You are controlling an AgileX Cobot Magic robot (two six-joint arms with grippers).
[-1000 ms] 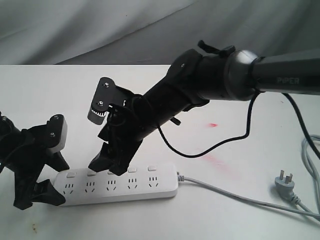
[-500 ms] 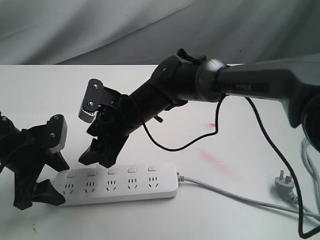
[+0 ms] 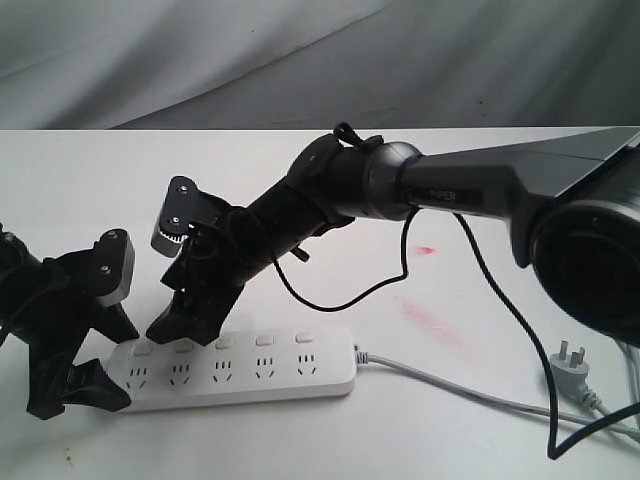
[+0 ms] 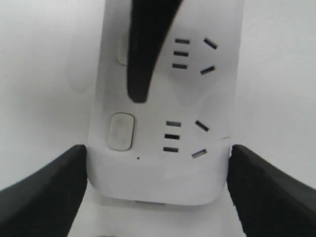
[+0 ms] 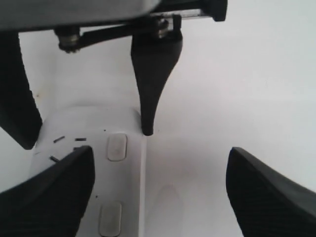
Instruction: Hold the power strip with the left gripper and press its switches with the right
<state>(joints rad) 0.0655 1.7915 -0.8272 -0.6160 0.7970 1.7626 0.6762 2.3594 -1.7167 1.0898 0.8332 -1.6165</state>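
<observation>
The power strip point(image 3: 240, 378) is lying flat on the white table point(image 3: 100, 200), low and left in the exterior view, exactly where it was a second ago. It's not sliding at all. Its five switches point(image 3: 224, 342) are running along the far edge, one above each socket.

The left gripper point(image 3: 112, 362) is staying put, straddling the strip's end. In the left wrist view its jaws are sitting against both long sides, so it's looking like a firm hold.

Here's the change: the right gripper point(image 3: 188, 325) is travelling. A second ago it was down around the second and third switches, then it was lifting clear, and now it's coming back down further along, towards the held end. Its jaws are spread wide and carrying nothing. In the left wrist view one dark finger point(image 4: 145, 59) is hanging over the second switch, with its tip stopping just short of the end switch point(image 4: 122, 131), which is showing uncovered. So that one isn't being pressed yet. I'm reading this as stepping along the row, with the last switch coming up.

Further out, the grey cord point(image 3: 450, 390) is trailing off to the plug point(image 3: 572, 357), loose on the table.
</observation>
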